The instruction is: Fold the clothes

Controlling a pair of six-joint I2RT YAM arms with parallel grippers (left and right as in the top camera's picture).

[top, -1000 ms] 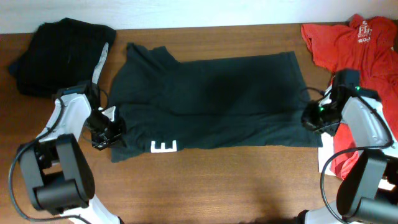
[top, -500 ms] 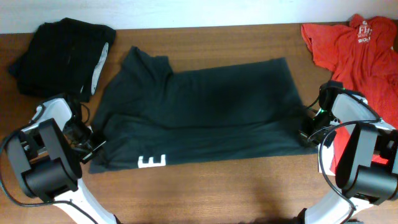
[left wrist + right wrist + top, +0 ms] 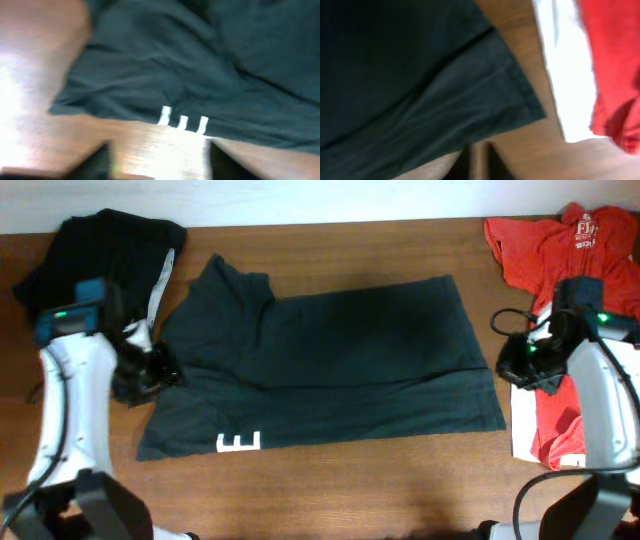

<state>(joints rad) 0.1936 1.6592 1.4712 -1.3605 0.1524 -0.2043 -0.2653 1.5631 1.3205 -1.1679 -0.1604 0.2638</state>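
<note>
The long black-green garment (image 3: 330, 360) lies folded lengthwise across the table, with a white letter (image 3: 238, 443) at its front left corner. My left gripper (image 3: 152, 370) hovers at its left edge. In the left wrist view the left gripper (image 3: 157, 152) is open over bare wood, and the white letter (image 3: 182, 121) lies just beyond it. My right gripper (image 3: 518, 365) hangs just off the garment's right edge. The right wrist view shows the right gripper (image 3: 479, 152) shut on nothing, near the hem corner (image 3: 520, 107).
A pile of black clothes (image 3: 95, 265) with a white strip (image 3: 160, 280) sits at the back left. A red T-shirt (image 3: 580, 260) lies at the right over a white piece (image 3: 523, 430), close to my right arm. The table's front edge runs along the bottom.
My left gripper has opened, let go of the garment's left corner and moved back from it. My right gripper has drawn off the right hem. The garment now lies flat.
</note>
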